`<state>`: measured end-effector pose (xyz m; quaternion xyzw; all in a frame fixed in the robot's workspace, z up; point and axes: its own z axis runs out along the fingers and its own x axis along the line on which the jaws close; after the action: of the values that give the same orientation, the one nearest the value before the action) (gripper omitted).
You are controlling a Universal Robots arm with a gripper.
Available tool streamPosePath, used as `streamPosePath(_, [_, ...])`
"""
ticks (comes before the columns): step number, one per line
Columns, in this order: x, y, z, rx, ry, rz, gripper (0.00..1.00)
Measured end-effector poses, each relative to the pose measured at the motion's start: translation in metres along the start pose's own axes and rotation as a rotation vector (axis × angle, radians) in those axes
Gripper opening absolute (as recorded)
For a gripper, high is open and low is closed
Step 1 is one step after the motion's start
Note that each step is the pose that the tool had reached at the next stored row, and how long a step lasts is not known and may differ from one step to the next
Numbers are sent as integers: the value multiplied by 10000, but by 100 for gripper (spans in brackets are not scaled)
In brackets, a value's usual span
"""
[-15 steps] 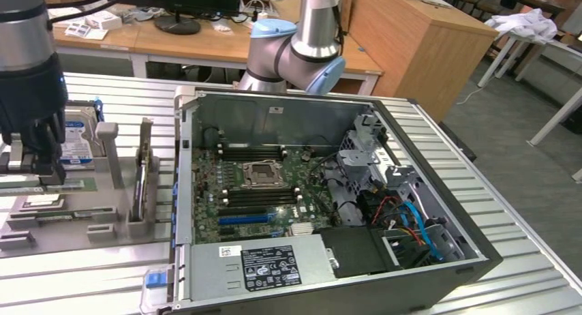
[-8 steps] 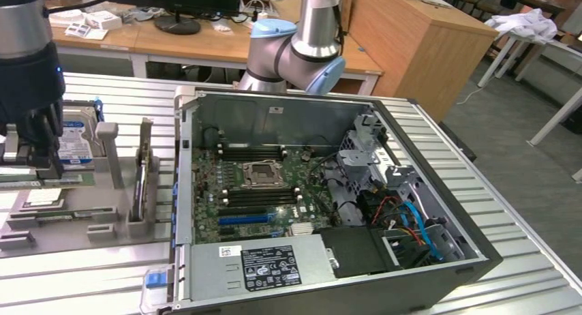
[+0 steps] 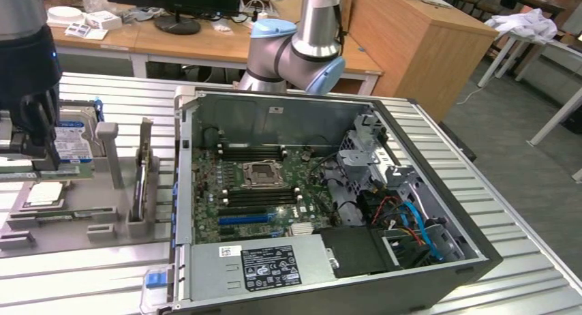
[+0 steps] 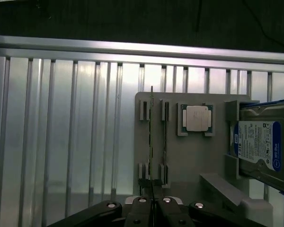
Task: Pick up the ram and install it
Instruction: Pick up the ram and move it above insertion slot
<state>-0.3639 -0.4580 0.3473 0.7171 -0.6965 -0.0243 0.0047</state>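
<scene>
Closest in, on the wrist view: gripper had its fingers pressed together on the ram. The ram was a thin green stick seen edge-on, running straight out from between the fingertips. It lay in line with one pair of posts on the grey holder. Could not tell whether its lower edge was clear of them.

Just beside it a second stick stood in the neighbouring pair of posts. Next along the holder lay the square silver processor, flat in its recess. Past that a hard drive with a blue and white label stood on edge. The holder rested on a ribbed metal table.

On the exterior view, gripper and ram hung at the exterior view's left edge, over the holder and well apart from the case. The case lay on its side at centre frame, open. A power supply sat along its near edge. Behind that was the green motherboard, with the socket in its middle and black memory slots on either side of the socket. Blue and red cables were bundled at the lower right of the case.

Farther back, top centre, the arm rose behind the case. A wooden desk with a monitor foot stood beyond.
</scene>
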Motion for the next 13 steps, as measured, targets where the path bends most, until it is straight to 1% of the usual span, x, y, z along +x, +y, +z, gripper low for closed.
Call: streamPosePath(13, [-7, 10, -236, 1, 16, 12, 11])
